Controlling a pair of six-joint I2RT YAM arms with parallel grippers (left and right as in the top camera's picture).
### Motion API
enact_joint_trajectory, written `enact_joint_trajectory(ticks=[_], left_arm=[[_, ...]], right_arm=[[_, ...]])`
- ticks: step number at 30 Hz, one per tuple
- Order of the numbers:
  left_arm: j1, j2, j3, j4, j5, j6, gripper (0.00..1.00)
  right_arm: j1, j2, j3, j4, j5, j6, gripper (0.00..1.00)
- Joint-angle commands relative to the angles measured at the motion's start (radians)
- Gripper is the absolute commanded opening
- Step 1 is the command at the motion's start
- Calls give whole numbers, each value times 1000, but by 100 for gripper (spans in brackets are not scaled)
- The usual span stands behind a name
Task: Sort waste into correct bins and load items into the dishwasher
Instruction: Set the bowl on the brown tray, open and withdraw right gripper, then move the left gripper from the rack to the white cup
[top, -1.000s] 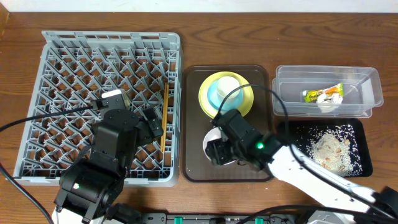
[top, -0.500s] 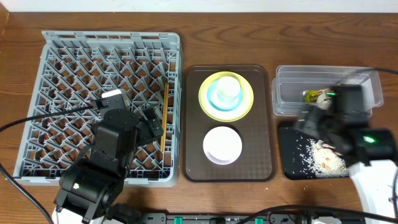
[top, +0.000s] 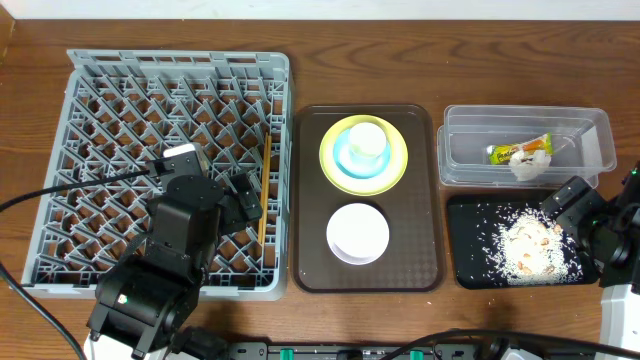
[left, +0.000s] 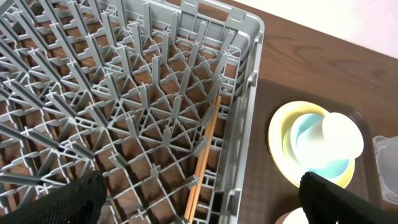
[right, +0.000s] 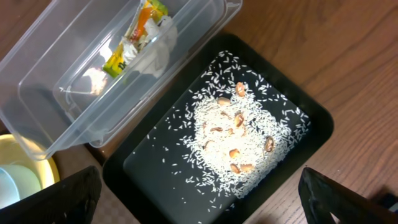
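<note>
Here the black tray (right: 144, 167) lies just beneath the right claw (top: 580, 214).

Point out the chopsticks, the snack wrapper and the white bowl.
chopsticks (left: 203, 155), left wrist view, middle of the shafts
snack wrapper (right: 127, 42), right wrist view, middle of the printed face
white bowl (top: 358, 233), overhead view, centre of its inside

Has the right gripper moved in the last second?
Yes. The right gripper swung right, from over the white bowl on the brown tray to the right edge of the black tray.
</note>
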Motion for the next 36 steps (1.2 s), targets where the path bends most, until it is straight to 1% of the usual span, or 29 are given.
enact_joint_trajectory(ticks=[1, 36], left_arm=[[3, 0, 6, -2, -12, -1, 100], [3, 0, 6, 13, -11, -2, 100]], right_arm=[[-6, 4, 11, -3, 10, -11, 99], [-6, 4, 11, -3, 10, -11, 99]])
